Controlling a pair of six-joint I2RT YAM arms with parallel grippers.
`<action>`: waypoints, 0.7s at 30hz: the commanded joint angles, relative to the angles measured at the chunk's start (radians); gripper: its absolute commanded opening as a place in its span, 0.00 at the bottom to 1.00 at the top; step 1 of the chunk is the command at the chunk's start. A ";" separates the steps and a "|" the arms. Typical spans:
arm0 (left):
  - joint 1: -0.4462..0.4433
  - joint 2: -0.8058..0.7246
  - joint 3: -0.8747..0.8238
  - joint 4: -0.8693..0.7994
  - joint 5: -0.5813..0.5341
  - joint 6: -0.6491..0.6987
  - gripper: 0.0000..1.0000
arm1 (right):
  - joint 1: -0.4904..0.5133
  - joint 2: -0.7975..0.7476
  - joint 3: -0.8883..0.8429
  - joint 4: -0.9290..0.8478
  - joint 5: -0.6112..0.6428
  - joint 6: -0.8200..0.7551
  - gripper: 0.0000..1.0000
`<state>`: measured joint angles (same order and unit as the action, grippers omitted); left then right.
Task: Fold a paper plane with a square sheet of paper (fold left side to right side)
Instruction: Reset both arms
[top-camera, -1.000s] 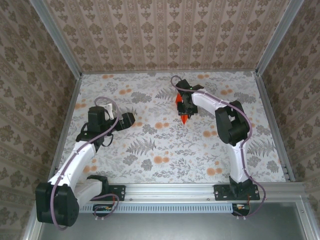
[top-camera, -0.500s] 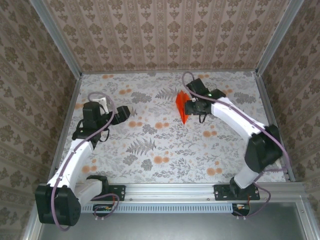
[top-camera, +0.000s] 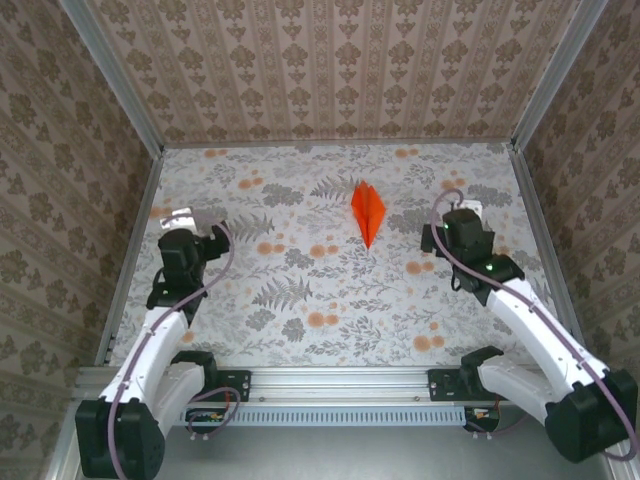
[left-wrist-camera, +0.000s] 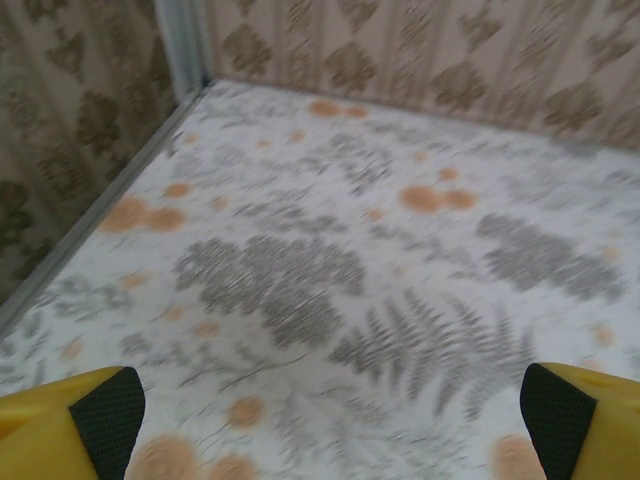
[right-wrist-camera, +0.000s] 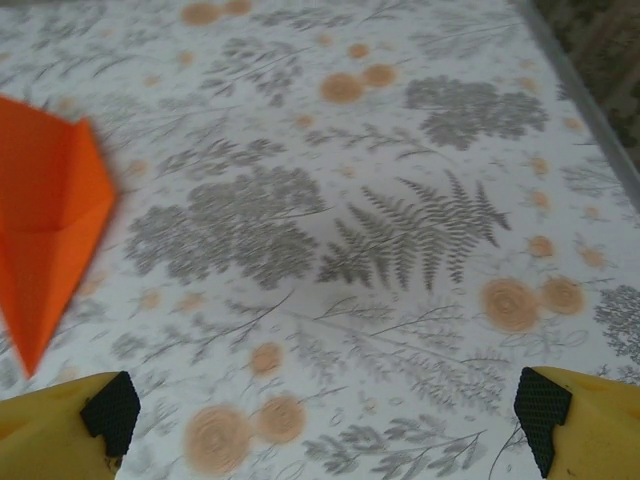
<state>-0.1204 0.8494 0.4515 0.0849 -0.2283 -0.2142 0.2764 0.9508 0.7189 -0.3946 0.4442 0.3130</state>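
The paper plane (top-camera: 367, 212), the square sheet of paper creased into a slim bright orange dart, lies flat on the flowered table at the back middle, its point toward the arms. It also lies at the left edge of the right wrist view (right-wrist-camera: 45, 220). My right gripper (top-camera: 455, 222) hovers to the right of it, apart from it, open with nothing between the yellow fingers (right-wrist-camera: 328, 415). My left gripper (top-camera: 183, 224) is far off at the left side, open and empty over bare tablecloth (left-wrist-camera: 330, 415).
The flowered tablecloth (top-camera: 320, 290) is bounded by patterned walls and a metal frame; the left rail (left-wrist-camera: 90, 225) runs close beside the left gripper, the right rail (right-wrist-camera: 590, 90) beside the right one. Open cloth lies between the two arms.
The right gripper opened, let go of the orange plane and drew back to the right and nearer. The plane now lies flat. The left arm pulled back toward the left.
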 joint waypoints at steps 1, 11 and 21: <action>0.016 0.024 -0.036 0.099 -0.139 0.098 1.00 | -0.053 -0.059 -0.125 0.222 0.053 -0.040 1.00; 0.068 0.257 -0.123 0.344 -0.050 0.163 1.00 | -0.193 0.124 -0.362 0.677 -0.022 -0.141 1.00; 0.115 0.378 -0.146 0.598 0.210 0.257 1.00 | -0.236 0.406 -0.289 1.054 -0.240 -0.236 1.00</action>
<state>-0.0166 1.2007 0.3309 0.5182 -0.1303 -0.0193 0.0502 1.3102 0.3923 0.4541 0.3038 0.1234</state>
